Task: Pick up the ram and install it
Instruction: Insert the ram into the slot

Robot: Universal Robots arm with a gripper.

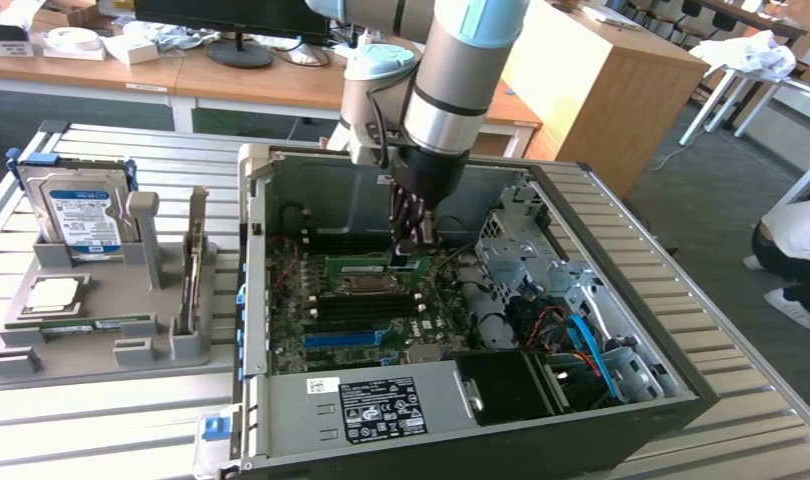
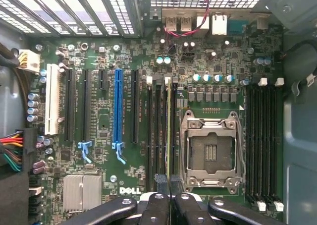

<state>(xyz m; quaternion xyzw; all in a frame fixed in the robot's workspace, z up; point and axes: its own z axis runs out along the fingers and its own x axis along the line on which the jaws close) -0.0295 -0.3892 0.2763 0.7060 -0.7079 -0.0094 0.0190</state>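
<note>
Currently, my pincer (image 2: 168, 181) reaches inside the open computer case (image 1: 254, 200), closed narrowly on the ram (image 2: 169, 131). The ram stands edge-on along a memory slot, just beside the bare processor socket (image 2: 212, 153). I cannot tell whether it is seated. As I judge it, the risk is tilt: a stick out of line with the slot could jam, or slip towards the socket's exposed contacts.
</note>
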